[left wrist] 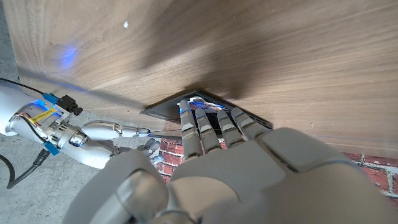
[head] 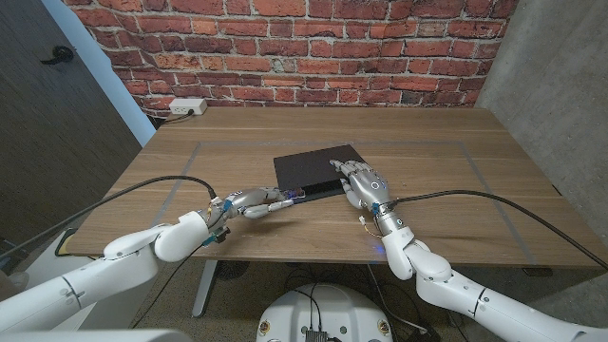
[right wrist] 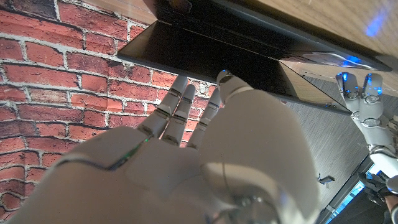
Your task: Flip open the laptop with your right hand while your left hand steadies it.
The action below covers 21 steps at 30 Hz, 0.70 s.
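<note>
With the black laptop's lid already partly raised, the left hand touched its front corner with extended fingers while the right hand lay spread over the lid, next needing to swing it further open

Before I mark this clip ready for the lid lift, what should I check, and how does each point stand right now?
1. Laptop lid closed and flat on the table: no, the lid is already partly raised.
2. Left hand at the laptop's near left corner, fingertips touching its edge: ok. Whether it presses firmly enough to steady it: cannot tell.
3. Right hand over the laptop's near right corner, fingers spread: ok.
4. Right fingertips hooked under the lid edge: no; the head view shows the fingertips over the lid, not under its edge.
5. Space behind the laptop for the lid to swing: ok.
6. Cables trailing from both arms lie off the laptop: ok.
</note>
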### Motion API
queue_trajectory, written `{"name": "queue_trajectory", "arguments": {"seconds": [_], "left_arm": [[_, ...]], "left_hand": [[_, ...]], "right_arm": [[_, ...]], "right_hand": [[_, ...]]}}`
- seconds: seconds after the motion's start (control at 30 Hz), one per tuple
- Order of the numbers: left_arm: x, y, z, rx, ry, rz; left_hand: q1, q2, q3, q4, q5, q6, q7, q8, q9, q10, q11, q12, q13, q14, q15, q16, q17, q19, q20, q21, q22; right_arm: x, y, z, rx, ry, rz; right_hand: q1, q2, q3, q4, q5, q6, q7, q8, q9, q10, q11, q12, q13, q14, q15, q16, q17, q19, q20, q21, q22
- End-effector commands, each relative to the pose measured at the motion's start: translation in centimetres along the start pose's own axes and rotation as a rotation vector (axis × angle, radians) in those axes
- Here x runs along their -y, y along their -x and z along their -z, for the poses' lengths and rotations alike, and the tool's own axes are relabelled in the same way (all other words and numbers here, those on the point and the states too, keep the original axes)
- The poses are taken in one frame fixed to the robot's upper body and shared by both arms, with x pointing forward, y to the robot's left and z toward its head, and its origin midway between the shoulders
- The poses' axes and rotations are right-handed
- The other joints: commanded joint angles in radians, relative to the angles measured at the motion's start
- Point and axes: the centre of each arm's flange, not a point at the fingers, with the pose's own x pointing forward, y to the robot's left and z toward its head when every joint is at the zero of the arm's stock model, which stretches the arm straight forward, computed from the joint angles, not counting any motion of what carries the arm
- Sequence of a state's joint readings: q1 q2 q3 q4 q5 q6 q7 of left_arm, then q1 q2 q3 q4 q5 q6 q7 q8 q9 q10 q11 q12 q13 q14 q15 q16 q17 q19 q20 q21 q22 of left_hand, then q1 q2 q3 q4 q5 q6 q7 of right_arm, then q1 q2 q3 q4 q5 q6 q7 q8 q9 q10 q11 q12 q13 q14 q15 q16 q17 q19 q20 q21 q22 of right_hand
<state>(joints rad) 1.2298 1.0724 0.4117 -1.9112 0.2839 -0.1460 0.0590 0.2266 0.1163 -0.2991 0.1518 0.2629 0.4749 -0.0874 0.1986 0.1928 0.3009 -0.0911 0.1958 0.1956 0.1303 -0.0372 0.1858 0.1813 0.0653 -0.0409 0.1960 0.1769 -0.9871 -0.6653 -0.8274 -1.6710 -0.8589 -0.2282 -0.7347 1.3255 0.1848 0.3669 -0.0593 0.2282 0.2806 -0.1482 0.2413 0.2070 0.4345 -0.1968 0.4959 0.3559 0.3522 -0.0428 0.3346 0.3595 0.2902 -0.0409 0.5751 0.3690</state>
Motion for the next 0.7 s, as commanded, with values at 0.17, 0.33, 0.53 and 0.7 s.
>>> {"name": "queue_trajectory", "arguments": {"seconds": [0.17,0.33,0.53,0.7], "left_arm": [[0.03,-1.02,0.06,0.003,-0.011,0.025],[0.06,-1.18,0.16,0.002,-0.018,0.035],[0.22,-1.36,0.27,-0.003,-0.024,0.057],[0.34,-1.27,0.44,-0.009,-0.024,0.067]], "left_hand": [[0.005,-0.003,-0.008,-0.001,0.005,-0.01,0.001,-0.004,0.003,0.003,-0.004,0.003,-0.001,0.005,-0.104,0.003,0.003,0.003,0.0,0.0,0.0],[0.002,-0.002,-0.009,-0.001,0.006,-0.011,0.0,-0.002,0.003,-0.009,-0.007,0.001,-0.001,-0.016,-0.108,-0.004,0.003,-0.016,-0.003,-0.006,0.0],[0.001,-0.002,-0.009,-0.001,0.006,-0.014,0.001,-0.003,0.003,-0.007,-0.007,0.002,-0.001,-0.017,-0.106,-0.004,0.003,-0.017,-0.003,-0.006,0.0],[-0.002,-0.002,-0.01,-0.001,0.007,-0.027,-0.003,-0.006,0.003,-0.015,-0.01,0.001,-0.001,-0.024,-0.103,-0.005,0.003,-0.021,-0.003,-0.006,0.001]], "right_arm": [[0.01,-0.04,0.16,-0.007,-0.001,0.001],[0.03,-0.11,0.18,-0.01,-0.003,0.004],[0.13,-0.11,0.24,-0.014,-0.004,0.004],[0.14,-0.02,0.13,-0.015,-0.006,0.002]], "right_hand": [[-0.01,0.001,-0.004,0.0,-0.001,0.009,-0.002,-0.002,0.002,0.003,-0.001,0.004,0.002,0.006,-0.194,-0.002,0.004,0.0,-0.165,0.009,0.006],[-0.011,0.001,-0.005,-0.001,-0.001,0.009,-0.002,-0.002,0.002,0.003,-0.001,0.004,0.002,0.007,-0.194,-0.002,0.005,-0.001,-0.165,0.01,0.006],[-0.012,0.001,-0.005,0.0,-0.002,0.008,-0.003,-0.003,0.002,0.002,-0.001,0.003,0.003,0.008,-0.194,-0.002,0.005,-0.001,-0.165,0.012,0.007],[-0.014,0.0,-0.006,-0.001,-0.003,0.008,-0.002,-0.003,0.002,0.003,0.0,0.004,0.003,0.007,-0.194,-0.003,0.005,-0.002,-0.165,0.014,0.007]]}}
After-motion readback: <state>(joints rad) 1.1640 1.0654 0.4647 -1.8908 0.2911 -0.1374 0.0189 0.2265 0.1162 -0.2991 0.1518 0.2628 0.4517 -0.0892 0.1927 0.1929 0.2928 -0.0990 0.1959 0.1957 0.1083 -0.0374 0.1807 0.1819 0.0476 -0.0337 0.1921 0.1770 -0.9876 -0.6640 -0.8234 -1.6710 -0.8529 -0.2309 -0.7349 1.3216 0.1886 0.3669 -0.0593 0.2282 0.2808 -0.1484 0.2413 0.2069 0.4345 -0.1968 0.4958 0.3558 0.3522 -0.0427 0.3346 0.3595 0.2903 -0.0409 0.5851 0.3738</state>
